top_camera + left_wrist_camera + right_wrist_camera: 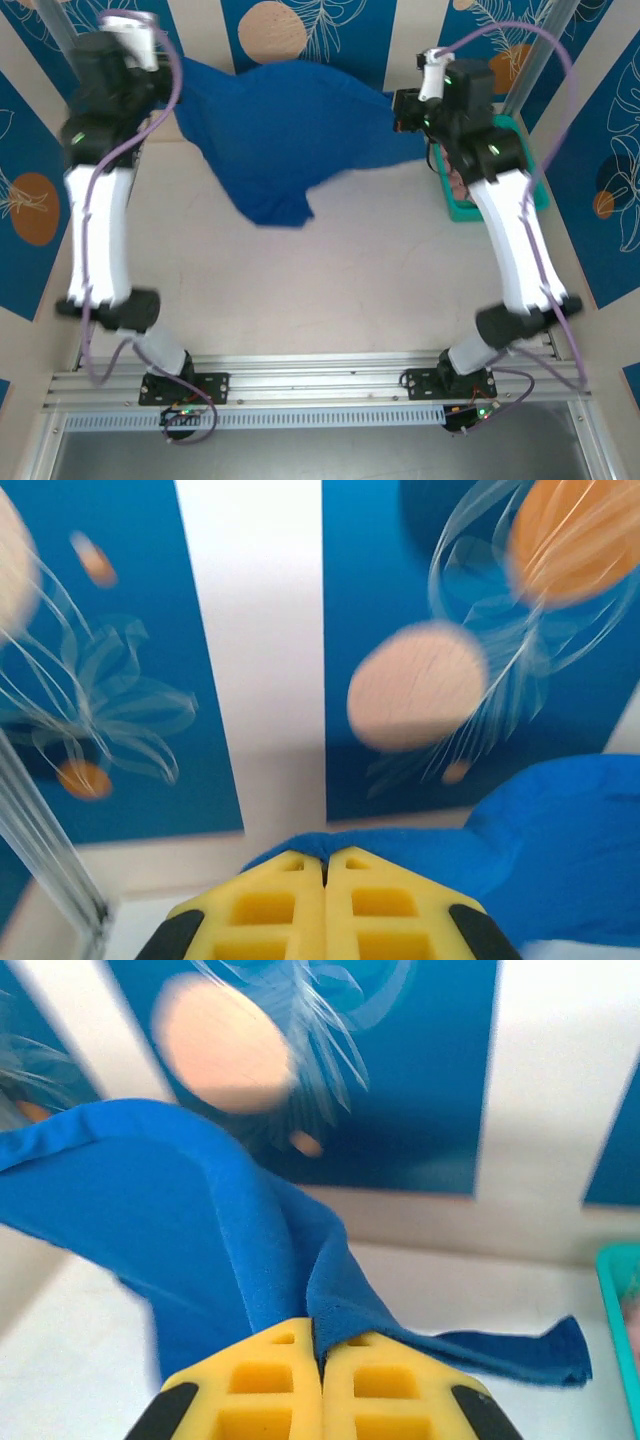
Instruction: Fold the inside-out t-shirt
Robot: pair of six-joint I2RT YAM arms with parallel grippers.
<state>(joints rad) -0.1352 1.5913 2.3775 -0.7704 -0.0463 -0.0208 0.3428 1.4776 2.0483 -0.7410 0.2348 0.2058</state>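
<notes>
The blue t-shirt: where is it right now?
In the top view the t-shirt stretches across the far middle of the table, gripped at its ends by the left gripper and right gripper, left of the teal bin.

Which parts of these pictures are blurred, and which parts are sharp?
Top view: the left arm looks smeared near its upper end, the rail is sharp. Left wrist view: the wall is blurred, the left gripper clearer. Right wrist view: the wall is soft, the t-shirt fold by the right gripper fairly crisp.
</notes>
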